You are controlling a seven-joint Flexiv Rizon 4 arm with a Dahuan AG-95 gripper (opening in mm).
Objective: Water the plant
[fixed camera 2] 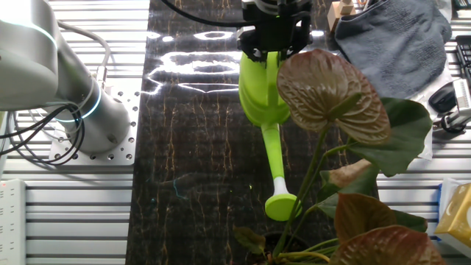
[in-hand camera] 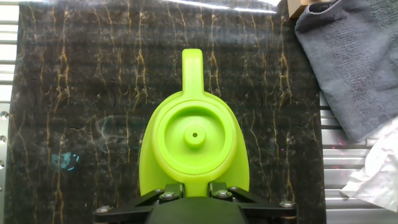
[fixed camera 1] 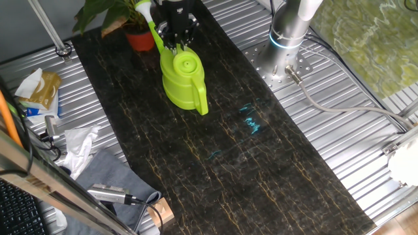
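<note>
The lime-green watering can (fixed camera 1: 183, 78) is upright on or just above the dark marble-patterned mat (fixed camera 1: 248, 163). Its long spout reaches to the plant (fixed camera 1: 108, 13), whose red-orange pot (fixed camera 1: 140, 40) stands at the mat's far corner. My gripper (fixed camera 1: 176, 36) is shut on the can right beside the lid. In the other fixed view the gripper (fixed camera 2: 274, 33) holds the can (fixed camera 2: 261, 96), and the spout head (fixed camera 2: 280, 207) ends beside the plant's stems, under its broad leaves (fixed camera 2: 331, 88). The hand view looks down on the can's lid (in-hand camera: 196, 140), with the gripper (in-hand camera: 193, 186) clamped on green plastic.
A grey cloth (fixed camera 1: 111, 173) and a wooden block (fixed camera 1: 160, 212) lie off the mat's near left corner, with a metal tool (fixed camera 1: 111, 194) and crumpled tissue (fixed camera 1: 81, 147). The arm's base (fixed camera 1: 287, 39) stands on the ribbed metal table to the right.
</note>
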